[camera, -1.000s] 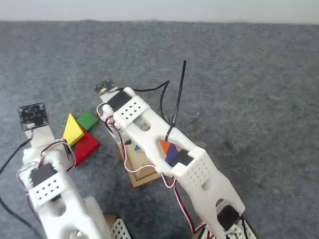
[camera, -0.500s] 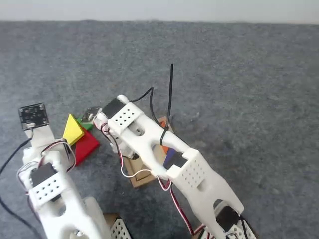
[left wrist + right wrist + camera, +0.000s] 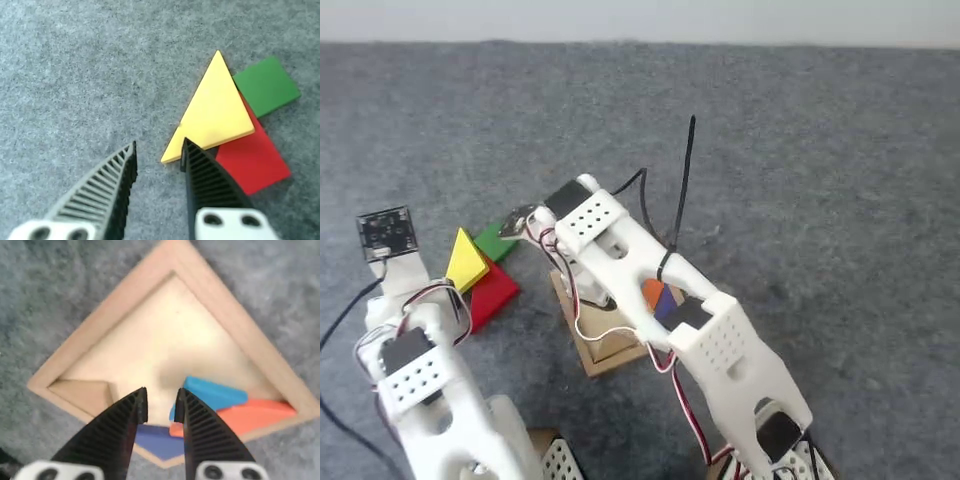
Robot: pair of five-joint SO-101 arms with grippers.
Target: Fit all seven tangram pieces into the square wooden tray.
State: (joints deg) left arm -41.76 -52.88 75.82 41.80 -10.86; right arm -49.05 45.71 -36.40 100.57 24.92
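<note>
Above the wooden tray [image 3: 235, 320], the right end effector [image 3: 161, 392] hangs slightly parted.

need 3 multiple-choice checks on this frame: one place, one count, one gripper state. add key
1. The yellow triangle lies:
A) inside the tray
B) under the green piece
C) on the grey mat, partly over the red piece

2. Pieces on the mat by the left gripper:
A) three
B) one
C) five

3. The right gripper over the tray is:
A) shut on a piece
B) open, holding nothing
C) shut on the tray rim

Key: 1C, since the left wrist view shows yellow overlapping red on the mat. 2A, as yellow, red and green lie there. 3B, because bare tray floor shows between its fingers.
</note>
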